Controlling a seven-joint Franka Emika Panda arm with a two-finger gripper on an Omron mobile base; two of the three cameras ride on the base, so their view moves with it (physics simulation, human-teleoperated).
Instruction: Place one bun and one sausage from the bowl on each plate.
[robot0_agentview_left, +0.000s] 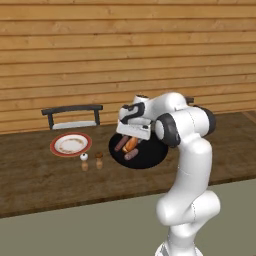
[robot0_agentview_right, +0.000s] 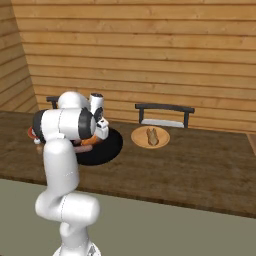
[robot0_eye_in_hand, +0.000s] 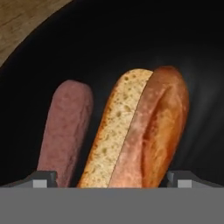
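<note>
The gripper (robot0_eye_in_hand: 111, 179) hangs low over the bowl (robot0_eye_in_hand: 131, 35), jaws fully apart, with one fingertip showing at the lower left of the hand view and the other at the lower right. Nothing is held.

Between the fingertips lies the bun (robot0_eye_in_hand: 144, 131), running from the bottom centre of the hand view up toward centre right, its pale cut face turned left and its golden crust turned right. A sausage (robot0_eye_in_hand: 65, 131) lies just beside it at centre left, roughly parallel, with a narrow strip of black bowl between the two. Its lower end sits close to the left fingertip.

In the left base view the bowl sits at frame centre, partly under the hand, and the white plate with red rim (robot0_agentview_left: 71, 144) lies at centre left. In the right base view the tan plate (robot0_agentview_right: 150, 137) lies right of centre and already carries a pale roll-like item.

The step in hand appears to be the grasp of the bun. Recommended procedure:
- Centre the jaws across the bun's width so that the left finger descends into the gap, not onto the sausage.
- Descend vertically until the fingers flank the bun's sides.
- Close gently; the bread is likely to compress.
- Lift straight up to clear the bowl rim.
</note>
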